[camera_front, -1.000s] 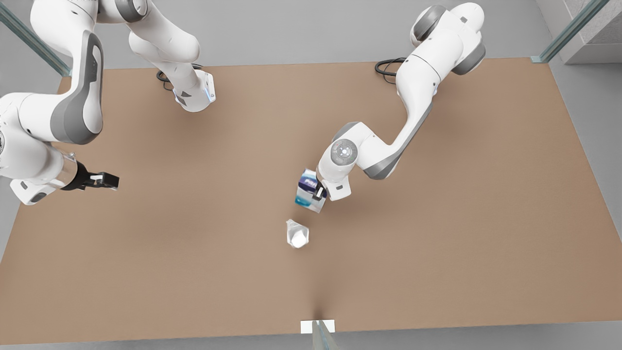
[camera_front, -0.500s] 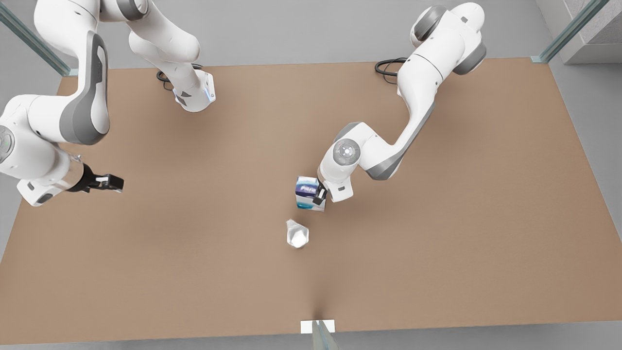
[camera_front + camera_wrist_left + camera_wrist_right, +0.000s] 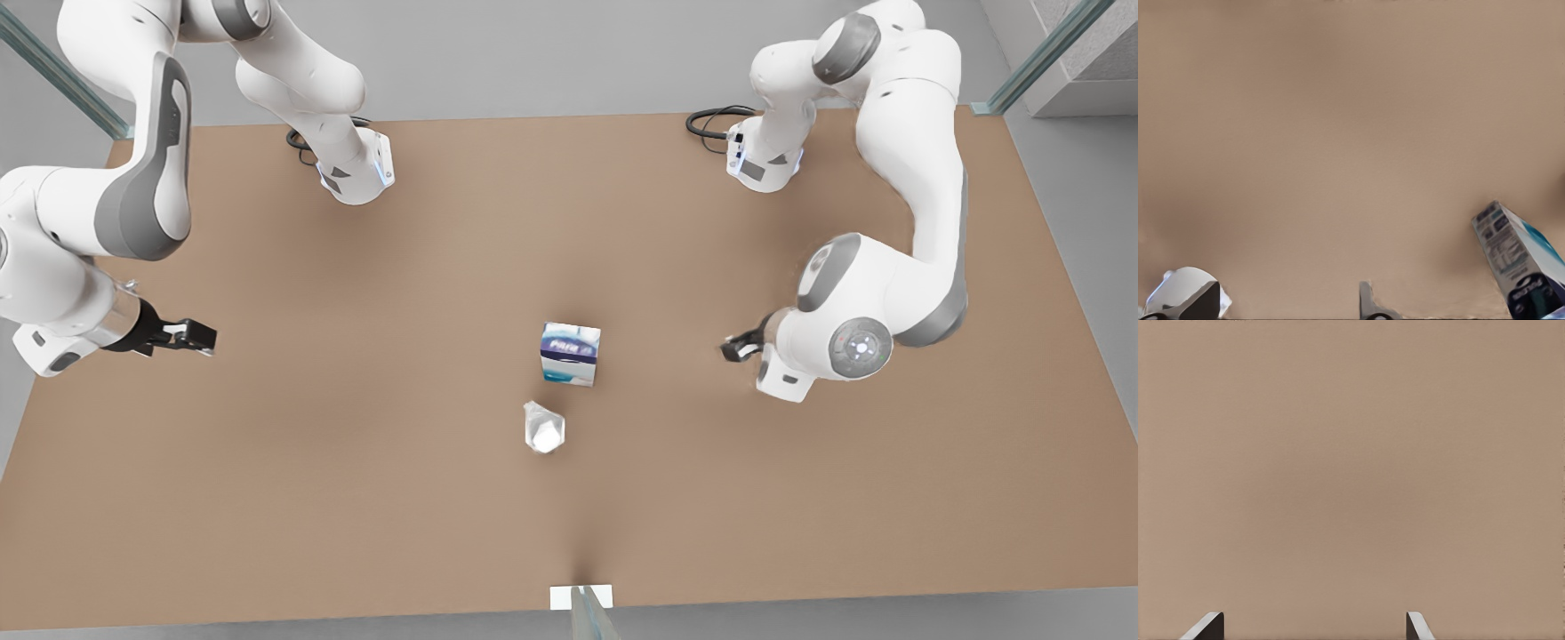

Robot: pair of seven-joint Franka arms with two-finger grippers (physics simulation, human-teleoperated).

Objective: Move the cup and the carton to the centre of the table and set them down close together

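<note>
Silver-grey faceted cup (image 3: 543, 428) was seen standing about mid-table, with the white carton (image 3: 570, 354) with blue print parked just beside it on the far side. A narrow strip of brown table (image 3: 356, 462) was left showing between them, so they were near each other but not touching. Both looked upright and set down, so the job was judged pretty much done.

Nothing was being held by either arm. The left gripper (image 3: 736, 348) was hung off to the front view's right of the carton, well apart from it, its fingers (image 3: 1368, 303) spread with nothing between them; the same cup (image 3: 1179, 291) and carton (image 3: 1518, 260) were caught in its wrist view. The right gripper (image 3: 197, 336) was parked near the table edge on the front view's left, fingers (image 3: 1208, 627) also spread, just waiting.

What could be messed up from here: the carton could be clipped if the left arm were swung back low across the middle, and the cup's tapered body would probably be tipped by even a light nudge.

Contents-wise, nothing could be made out inside the cup, and the carton was seen closed.
</note>
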